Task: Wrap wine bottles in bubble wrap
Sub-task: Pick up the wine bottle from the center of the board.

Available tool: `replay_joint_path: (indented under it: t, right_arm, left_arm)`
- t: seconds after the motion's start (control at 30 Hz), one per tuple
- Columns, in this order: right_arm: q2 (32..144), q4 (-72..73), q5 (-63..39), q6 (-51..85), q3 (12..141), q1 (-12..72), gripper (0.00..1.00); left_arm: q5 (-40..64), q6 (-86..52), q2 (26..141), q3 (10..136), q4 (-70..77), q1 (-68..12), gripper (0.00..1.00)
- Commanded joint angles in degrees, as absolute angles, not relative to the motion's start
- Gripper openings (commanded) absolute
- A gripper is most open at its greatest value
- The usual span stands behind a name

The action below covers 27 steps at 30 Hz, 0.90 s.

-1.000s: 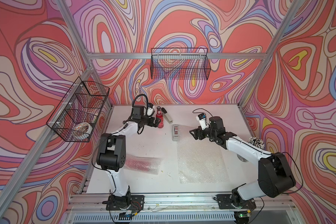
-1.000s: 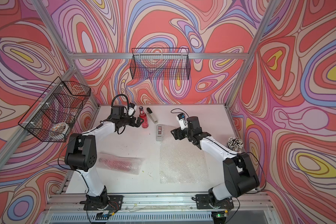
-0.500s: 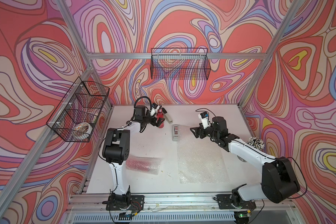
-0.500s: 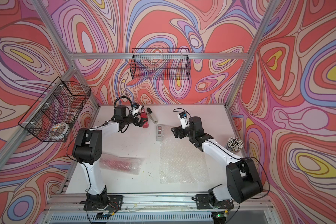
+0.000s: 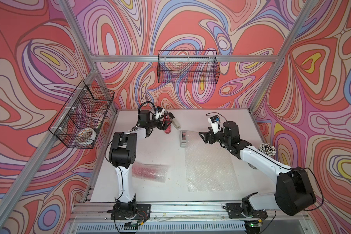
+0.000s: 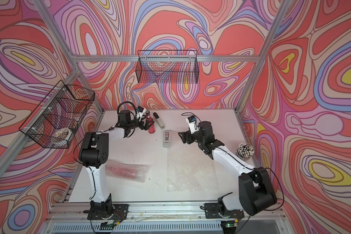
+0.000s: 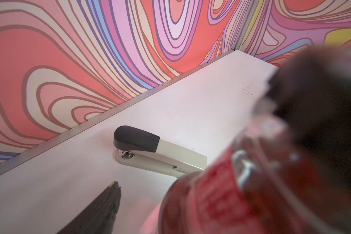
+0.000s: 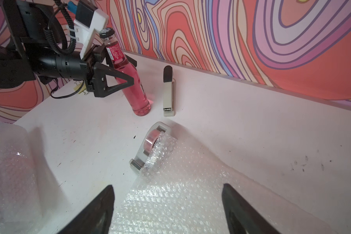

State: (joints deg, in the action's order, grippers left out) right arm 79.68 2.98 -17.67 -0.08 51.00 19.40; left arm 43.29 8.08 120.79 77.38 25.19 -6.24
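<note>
Bottle [image 8: 135, 93], clear glass, pink liquid, dark cap

Stapler [image 5: 175, 122] lies near tape dispenser [image 5: 183, 138]; pen cup [image 5: 267, 149] well apart

You won't find any text you can read here. The wine bottle [image 8: 130, 85] carries a red neck label [image 8: 115, 51] with pale print and a small barcode-like strip, but the characters are too small to make out. The left wrist view shows it only as blur.
</note>
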Motion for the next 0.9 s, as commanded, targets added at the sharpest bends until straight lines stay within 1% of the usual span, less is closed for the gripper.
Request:
replay_joint_path:
  t: [0.0,0.13,0.23,0.3,0.37,0.43,0.57,0.73,0.87]
  right_arm:
    - [78.2,2.68,-18.71,0.41,51.07,18.98,0.84]
    - [78.13,2.4,-18.68,0.75,51.16,18.98,0.84]
    - [78.12,2.2,-18.9,0.98,51.39,18.98,0.84]
    - [78.11,1.96,-18.73,1.15,51.6,18.94,0.85]
    - [77.98,1.92,-18.63,1.28,51.59,18.98,0.84]
    - [77.94,1.93,-18.23,1.43,51.5,18.97,0.85]
    - [77.56,1.93,-16.78,1.47,51.59,18.98,0.85]
    - [76.57,1.53,-14.26,1.15,51.68,18.85,0.85]
    - [75.42,0.97,-13.58,2.14,51.53,18.43,0.87]
  left_arm:
    - [45.87,7.06,122.64,78.74,29.4,-5.71,0.86]
    - [47.51,6.41,123.66,79.24,30.53,-5.54,0.75]
    - [48.34,6.15,124.11,79.67,30.55,-5.45,0.61]
    - [48.42,6.39,124.19,79.5,30.65,-5.32,0.55]
    - [48.51,6.18,123.89,79.28,31.09,-5.23,0.52]
    - [48.91,5.69,123.07,79.69,30.76,-5.14,0.47]
    - [50.17,4.79,119.26,80.28,28.8,-5.18,0.4]
    - [50.32,6.73,113.18,81.16,20.83,-5.87,0.33]
    - [49.31,10.51,105.61,80.87,8.26,-8.05,0.3]
